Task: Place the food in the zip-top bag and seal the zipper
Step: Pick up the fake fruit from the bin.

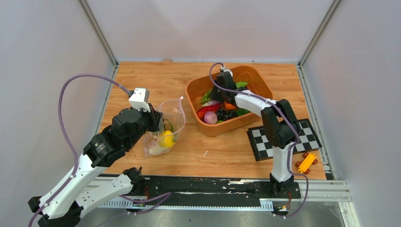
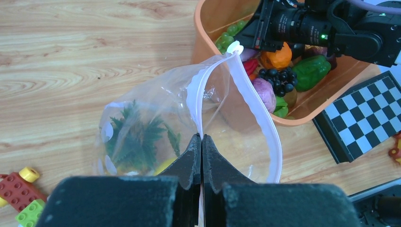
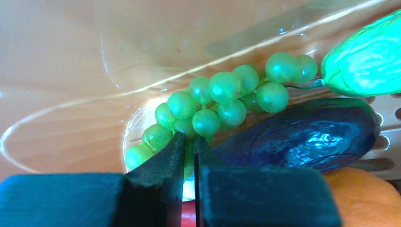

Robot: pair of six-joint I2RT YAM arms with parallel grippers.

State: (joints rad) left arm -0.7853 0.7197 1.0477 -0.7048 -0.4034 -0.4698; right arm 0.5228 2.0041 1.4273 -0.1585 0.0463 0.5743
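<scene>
left claw [image 2: 202, 139] clamps zip-top bag [image 2: 156, 111] rim, mouth open. right claw [image 3: 188, 146] narrow, pinching green grapes [image 3: 222, 94]; i advise lifting straight up, clear of eggplant [image 3: 302, 137].

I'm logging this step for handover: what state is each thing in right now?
zip-top bag: open, white radish and lemon inside.
zipper: unsealed, mouth gaping.
left gripper: shut on the bag's mouth edge.
orange tub: upright, food inside.
right gripper: down in the tub, closed on green grapes.
</scene>
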